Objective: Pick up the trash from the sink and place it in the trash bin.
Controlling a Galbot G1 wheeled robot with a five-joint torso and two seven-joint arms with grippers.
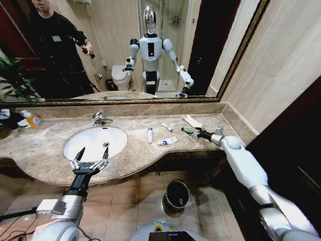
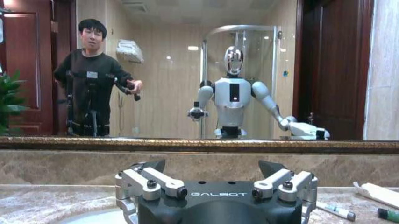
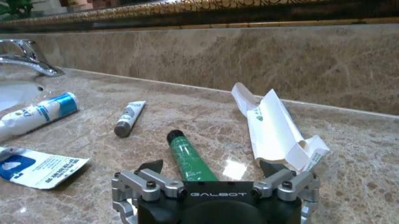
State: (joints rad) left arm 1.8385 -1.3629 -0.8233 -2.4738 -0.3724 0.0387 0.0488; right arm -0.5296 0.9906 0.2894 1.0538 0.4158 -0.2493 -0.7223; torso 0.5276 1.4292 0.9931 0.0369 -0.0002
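Currently the right tool (image 3: 212, 179) is held spread over the green tube (image 3: 188, 157) on the table (image 1: 45, 145) — light, soft, probably best pinched mid-body — while the left tool (image 1: 90, 161) is kept spread above the sink (image 1: 75, 150).

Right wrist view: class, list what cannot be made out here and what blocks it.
- Green tube: its near end is hidden behind the right claw.
- Flat packet: one side is cut off by the picture edge.
- White paper box: its print is too small to read.
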